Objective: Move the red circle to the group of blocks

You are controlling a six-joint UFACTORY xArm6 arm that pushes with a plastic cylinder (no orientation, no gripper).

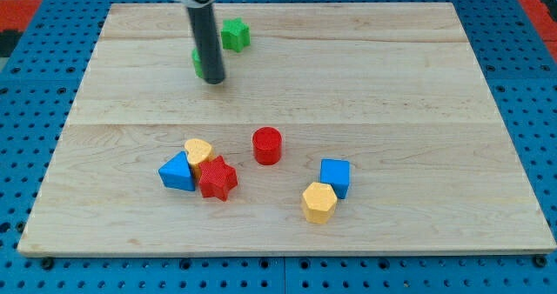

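- Board (418,85): pale wooden table top, resting on a blue pegboard surface (531,59)
- My tip (214,80): lower end of a straight dark rod, no jaws or fingers to spread or press, so nothing is held; it sits in the upper left part of the board, well apart from the red circle
- Green block (197,63): mostly hidden behind the rod, shape not clear
- Green star (234,35): just to the view's right of the rod, near the top edge
- Red circle (267,145): stands alone near the middle of the board, between two clusters, touching neither
- Left cluster: yellow heart (198,150), blue triangle (177,172), red star (218,179), packed together
- Right cluster: blue cube (335,177) with yellow hexagon (318,202) against its lower left
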